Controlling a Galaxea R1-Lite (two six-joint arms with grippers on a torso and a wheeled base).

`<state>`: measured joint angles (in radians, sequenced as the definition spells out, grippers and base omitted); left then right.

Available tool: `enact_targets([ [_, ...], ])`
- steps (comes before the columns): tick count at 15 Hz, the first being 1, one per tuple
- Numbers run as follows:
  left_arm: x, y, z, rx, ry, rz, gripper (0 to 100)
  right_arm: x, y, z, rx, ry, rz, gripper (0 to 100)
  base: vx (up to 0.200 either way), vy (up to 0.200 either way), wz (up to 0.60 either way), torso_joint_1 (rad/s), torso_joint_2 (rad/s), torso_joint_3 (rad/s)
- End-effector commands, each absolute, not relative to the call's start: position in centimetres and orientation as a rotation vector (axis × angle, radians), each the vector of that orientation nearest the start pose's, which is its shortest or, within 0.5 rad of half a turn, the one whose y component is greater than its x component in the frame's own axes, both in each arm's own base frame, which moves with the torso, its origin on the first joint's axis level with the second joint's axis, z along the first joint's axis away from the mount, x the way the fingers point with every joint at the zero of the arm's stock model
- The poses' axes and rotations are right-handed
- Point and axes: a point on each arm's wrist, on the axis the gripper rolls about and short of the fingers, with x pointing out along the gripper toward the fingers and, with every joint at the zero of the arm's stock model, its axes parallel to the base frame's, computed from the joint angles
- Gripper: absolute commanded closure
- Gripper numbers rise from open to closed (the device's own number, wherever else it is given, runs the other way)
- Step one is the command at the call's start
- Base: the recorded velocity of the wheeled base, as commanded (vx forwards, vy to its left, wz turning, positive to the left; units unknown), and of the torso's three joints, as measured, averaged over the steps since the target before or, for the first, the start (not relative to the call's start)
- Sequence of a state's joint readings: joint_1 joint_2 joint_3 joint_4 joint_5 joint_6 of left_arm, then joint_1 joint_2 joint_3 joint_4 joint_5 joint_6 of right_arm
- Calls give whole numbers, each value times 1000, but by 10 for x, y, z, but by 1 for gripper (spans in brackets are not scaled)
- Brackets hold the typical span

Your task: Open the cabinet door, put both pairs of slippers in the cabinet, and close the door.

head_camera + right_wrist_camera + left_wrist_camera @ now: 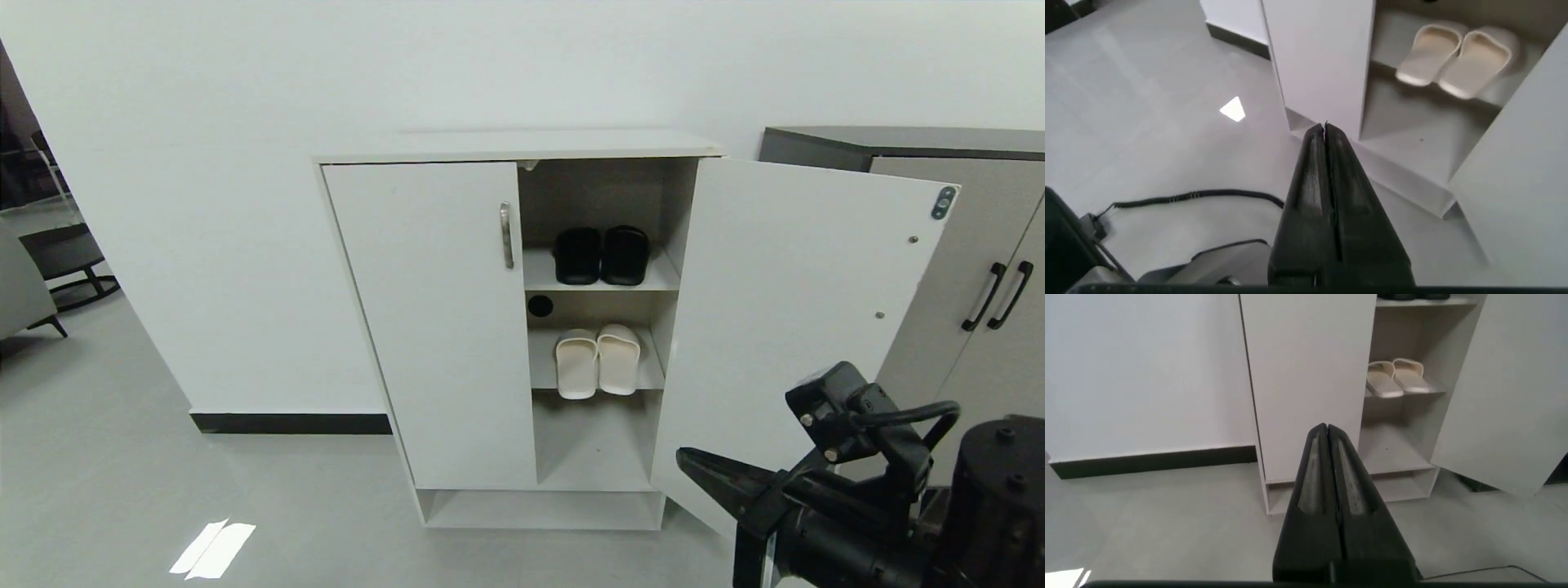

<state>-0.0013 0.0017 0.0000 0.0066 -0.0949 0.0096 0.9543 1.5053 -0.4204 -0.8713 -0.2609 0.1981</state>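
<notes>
The white cabinet stands against the wall, its left door closed and its right door swung wide open. A black pair of slippers sits on the upper shelf. A white pair of slippers sits on the shelf below, toes pointing in. My right gripper is shut and empty, low in front of the open door. In the right wrist view the right gripper points toward the cabinet's base, below the white slippers. My left gripper is shut on nothing, back from the cabinet, facing the closed door.
A grey cabinet with black handles stands just right of the open door. A dark chair stands far left. A black cable lies on the floor near the base. Open grey floor stretches before the cabinet.
</notes>
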Motion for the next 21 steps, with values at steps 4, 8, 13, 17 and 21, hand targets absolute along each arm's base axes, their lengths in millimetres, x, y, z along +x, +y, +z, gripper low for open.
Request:
enact_targets([
  [4,-23,-2,75,9,7,-97,100,138,183,156,59,254,662,100,0,0,0,151,-470,-294],
  [8,-23,-2,75,9,6,-97,100,138,183,156,57,255,662,100,0,0,0,175,-470,-287],
  [13,-23,-2,75,4,7,-97,100,138,183,156,57,255,662,100,0,0,0,198,-479,-283],
  [17,-23,-2,75,4,7,-97,100,138,182,156,56,256,660,100,0,0,0,221,-499,-281],
  [21,-23,-2,75,4,7,-95,100,137,183,156,56,256,663,100,0,0,0,234,-521,-287],
])
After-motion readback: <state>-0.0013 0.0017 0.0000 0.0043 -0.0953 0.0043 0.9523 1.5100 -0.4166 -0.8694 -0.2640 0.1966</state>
